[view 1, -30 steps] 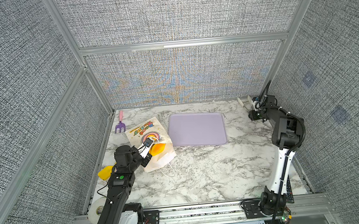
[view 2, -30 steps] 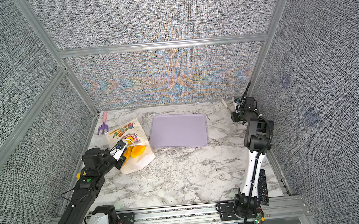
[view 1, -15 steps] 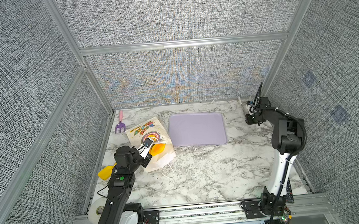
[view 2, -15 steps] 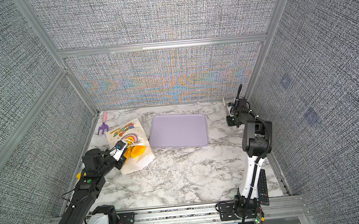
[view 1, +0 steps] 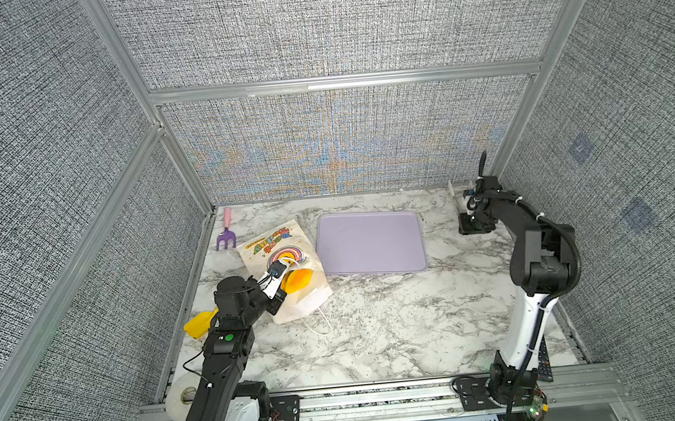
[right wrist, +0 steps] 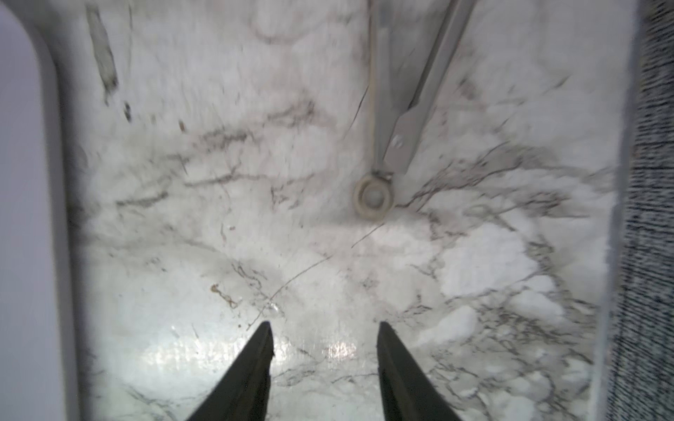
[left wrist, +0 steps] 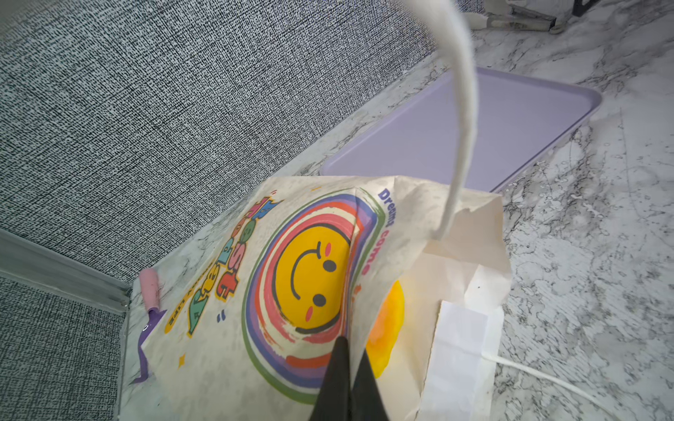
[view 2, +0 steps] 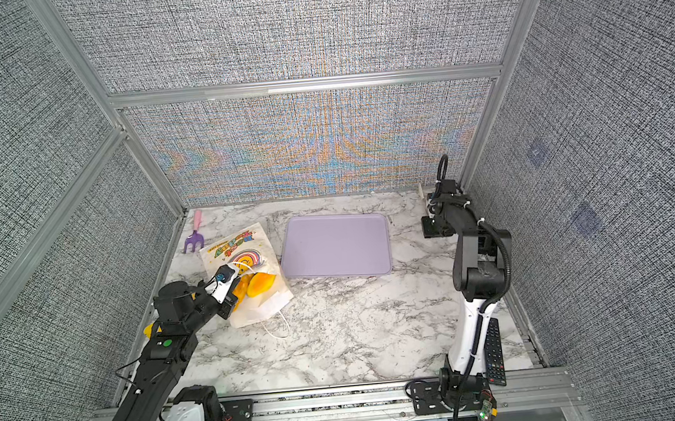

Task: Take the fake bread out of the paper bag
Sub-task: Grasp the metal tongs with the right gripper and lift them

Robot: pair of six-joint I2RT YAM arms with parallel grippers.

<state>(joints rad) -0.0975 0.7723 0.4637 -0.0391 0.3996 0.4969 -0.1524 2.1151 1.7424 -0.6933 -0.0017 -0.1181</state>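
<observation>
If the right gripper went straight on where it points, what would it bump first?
Probably the white marbled tabletop, just short of the ring end of the grey metal tongs; the open right gripper tilts down, depth unclear.

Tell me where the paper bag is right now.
In both top views the paper bag lies on the left, between the purple toy fork and the lilac tray; the left gripper is shut on its mouth edge.

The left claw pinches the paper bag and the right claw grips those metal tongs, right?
Not quite. The left gripper does pinch the paper bag, but the right gripper is open over bare marble, short of the tongs, as the right wrist view shows.
</observation>
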